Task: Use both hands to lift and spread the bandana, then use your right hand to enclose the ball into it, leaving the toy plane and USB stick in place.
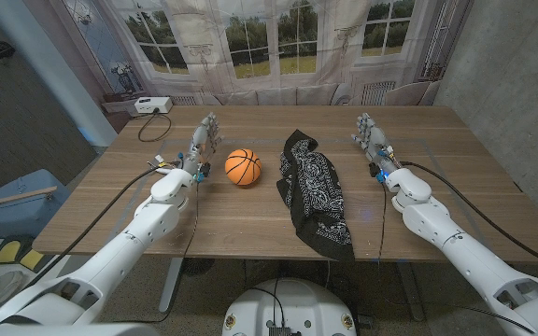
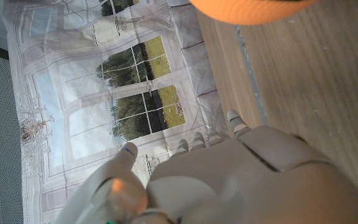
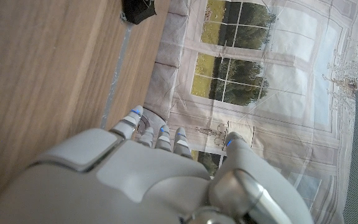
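Waiting at the start position describes both arms: no part of the task is yet done. The left hand stands near the bench's left side, fingers apart and reaching up, holding nothing. The right hand stands near the right side, fingers likewise apart and empty. In the left wrist view the fingers of that hand are extended with nothing between them; the right wrist view shows its fingers the same way.

The bandana, black with a white pattern, lies crumpled in a long heap at mid-bench, its near end hanging over the front edge. The ball, an orange basketball, rests just to the left of the bandana, apart from it, and close beside the left hand. No toy plane or USB stick can be made out on the bench.

Step in hand, by judgement: approach for the two-handed lift. The next move calls for both hands to travel inward to the cloth. The left hand must pass the ball without nudging it. Each hand should take a separate edge or corner, so that lifting opens the folds.
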`<action>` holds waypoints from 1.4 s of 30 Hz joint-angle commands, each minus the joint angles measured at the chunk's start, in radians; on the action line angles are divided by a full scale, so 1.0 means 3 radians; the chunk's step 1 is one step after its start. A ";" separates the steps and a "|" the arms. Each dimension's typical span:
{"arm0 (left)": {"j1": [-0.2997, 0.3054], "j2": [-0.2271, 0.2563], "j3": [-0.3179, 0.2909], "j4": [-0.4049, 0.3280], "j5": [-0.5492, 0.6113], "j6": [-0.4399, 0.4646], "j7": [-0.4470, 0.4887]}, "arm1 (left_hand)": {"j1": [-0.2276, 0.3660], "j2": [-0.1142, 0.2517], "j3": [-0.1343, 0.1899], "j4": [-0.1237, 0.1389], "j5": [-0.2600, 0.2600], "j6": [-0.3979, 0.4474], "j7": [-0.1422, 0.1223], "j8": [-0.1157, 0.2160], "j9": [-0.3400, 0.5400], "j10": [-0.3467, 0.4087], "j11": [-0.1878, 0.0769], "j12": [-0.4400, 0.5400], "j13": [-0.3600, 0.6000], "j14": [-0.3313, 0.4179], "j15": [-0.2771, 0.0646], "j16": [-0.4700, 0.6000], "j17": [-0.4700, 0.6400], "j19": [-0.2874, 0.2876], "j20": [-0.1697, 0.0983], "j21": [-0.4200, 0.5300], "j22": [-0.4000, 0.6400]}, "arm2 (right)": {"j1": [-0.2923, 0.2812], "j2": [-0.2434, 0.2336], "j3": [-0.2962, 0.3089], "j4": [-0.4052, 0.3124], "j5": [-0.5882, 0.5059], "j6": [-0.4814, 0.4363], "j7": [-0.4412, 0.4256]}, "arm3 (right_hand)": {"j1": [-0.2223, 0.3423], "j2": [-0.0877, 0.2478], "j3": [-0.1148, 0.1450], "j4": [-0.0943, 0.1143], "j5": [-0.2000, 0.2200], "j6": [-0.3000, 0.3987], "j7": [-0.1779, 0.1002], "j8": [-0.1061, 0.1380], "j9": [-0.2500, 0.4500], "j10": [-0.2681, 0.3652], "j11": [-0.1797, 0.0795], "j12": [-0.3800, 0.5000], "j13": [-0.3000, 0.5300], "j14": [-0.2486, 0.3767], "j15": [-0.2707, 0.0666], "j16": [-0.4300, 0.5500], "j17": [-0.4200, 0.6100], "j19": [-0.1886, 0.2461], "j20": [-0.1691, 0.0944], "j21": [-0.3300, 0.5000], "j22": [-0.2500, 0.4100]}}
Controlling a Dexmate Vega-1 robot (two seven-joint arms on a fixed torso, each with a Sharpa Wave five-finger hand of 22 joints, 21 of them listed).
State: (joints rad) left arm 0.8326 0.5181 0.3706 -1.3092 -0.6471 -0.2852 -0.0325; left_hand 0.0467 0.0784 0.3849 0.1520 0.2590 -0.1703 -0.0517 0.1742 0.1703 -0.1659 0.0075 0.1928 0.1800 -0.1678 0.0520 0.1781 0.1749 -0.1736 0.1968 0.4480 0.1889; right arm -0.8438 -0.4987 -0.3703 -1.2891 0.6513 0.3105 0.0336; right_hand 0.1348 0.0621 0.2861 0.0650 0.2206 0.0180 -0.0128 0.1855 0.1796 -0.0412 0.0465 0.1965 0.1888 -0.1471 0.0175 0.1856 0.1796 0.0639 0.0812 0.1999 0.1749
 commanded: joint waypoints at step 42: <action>0.0356 0.0110 -0.0069 -0.0689 0.0127 0.0287 0.0611 | 0.0006 0.0016 -0.0050 -0.0056 -0.0029 -0.0064 -0.0123 0.0090 0.0024 0.0082 0.0274 0.0221 0.0039 0.0037 0.0319 0.0168 0.0032 -0.0170 0.0054 0.0040 0.0042 | 0.1088 -0.0254 -0.0884 0.0166 -0.1602 -0.0762 0.0008 | 0.0743 0.0297 0.0410 -0.0546 -0.0100 0.0296 -0.0088 0.0071 0.0027 0.0408 0.0078 0.0090 0.0031 0.0494 0.0206 0.0137 0.0035 0.0269 0.0093 0.0076 0.0026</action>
State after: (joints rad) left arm 0.9210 0.5472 0.3559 -1.4997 -0.6071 -0.1946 0.1409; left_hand 0.0467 0.0783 0.3705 0.1378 0.2500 -0.1717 -0.0860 0.1962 0.1749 -0.1454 0.0841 0.2518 0.1889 -0.1605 0.1487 0.2238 0.1794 -0.1753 0.2054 0.4557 0.1979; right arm -0.6037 -0.5592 -0.5571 -1.2164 0.2851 0.1605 0.0218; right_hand 0.3482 0.1473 0.4028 -0.0914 0.1954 0.0986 -0.0358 0.2043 0.1841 0.0775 0.0714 0.2235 0.1933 -0.0070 0.0748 0.2234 0.1882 0.1342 0.1073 0.2193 0.1795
